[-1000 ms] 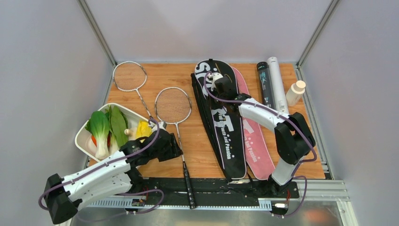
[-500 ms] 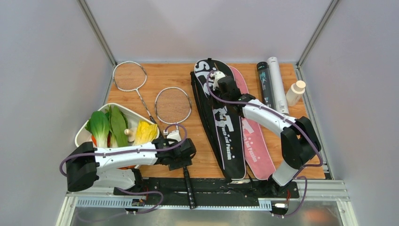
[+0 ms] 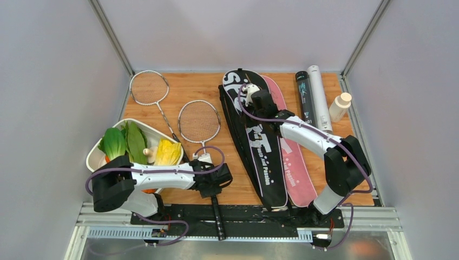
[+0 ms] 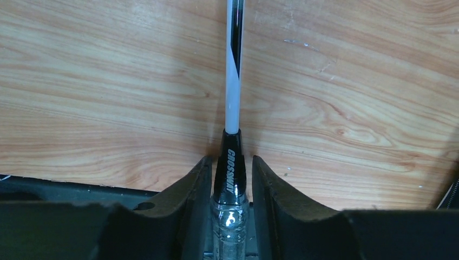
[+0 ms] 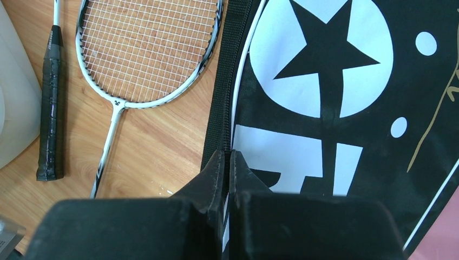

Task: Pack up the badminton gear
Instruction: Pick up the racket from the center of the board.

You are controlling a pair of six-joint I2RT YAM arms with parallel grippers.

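Wooden table (image 3: 216, 86), seen from above: my left gripper (image 3: 215, 187) sits low over the handle of the nearer racket (image 3: 199, 121). My right gripper (image 3: 250, 95) is at the far end of the black bag (image 3: 260, 157), with the pink bag (image 3: 295, 168) just beside it. Left wrist view: jaws closely bracket the handle; whether they press it I cannot tell. Right wrist view: fingers closed tight, pinching the black bag's edge.

Vegetable tray (image 3: 153, 134) left; tan-capped bottle (image 3: 340, 106) far right.
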